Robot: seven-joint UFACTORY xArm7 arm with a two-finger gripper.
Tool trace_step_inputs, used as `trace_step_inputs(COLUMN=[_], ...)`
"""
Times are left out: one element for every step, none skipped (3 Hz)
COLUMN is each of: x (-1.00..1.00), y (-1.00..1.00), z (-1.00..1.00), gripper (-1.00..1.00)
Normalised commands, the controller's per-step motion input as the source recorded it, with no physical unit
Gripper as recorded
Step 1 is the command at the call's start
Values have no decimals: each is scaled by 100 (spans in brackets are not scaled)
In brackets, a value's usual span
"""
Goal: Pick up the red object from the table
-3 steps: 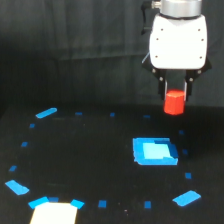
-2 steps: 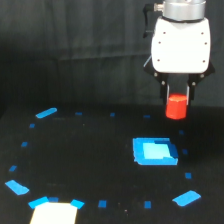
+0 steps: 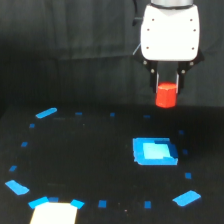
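The robot's gripper (image 3: pixel 166 86) hangs high up, near the top of the exterior view and toward its right. The gripper has a big white body on top, with dark parts under it. Its jaws are clamped on the red object (image 3: pixel 166 96). The red object is a small, stubby, red-orange block. It sticks out below the jaws, and its upper end is tucked between them. It is up in the air and does not touch the surface (image 3: pixel 90 160).

The surface is wide, flat and black. A flat bright blue square piece (image 3: pixel 154 151) lies on it, lower in the view than the red object and a little toward the exterior view's left. The two are well apart, since the block is held up high.

Small blue tape marks (image 3: pixel 102 204) dot the surface in a loose ring. Bigger blue strips lie around the ring too. One strip (image 3: pixel 46 113) is at the far side toward the exterior view's left. Another strip (image 3: pixel 187 198) is at the near side toward the exterior view's right. A third strip (image 3: pixel 17 188) is near the left edge.

A pale, bright sheet-like thing (image 3: pixel 55 213) lies at the bottom edge, toward the exterior view's left. It is too washed out to tell what it is.
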Motion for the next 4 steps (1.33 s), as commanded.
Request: trace_step_inputs(x=[63,48,60,46], y=[-48,-6,6,26], z=[-29,-23,-29,77], gripper=[-100,-100,-100,-100])
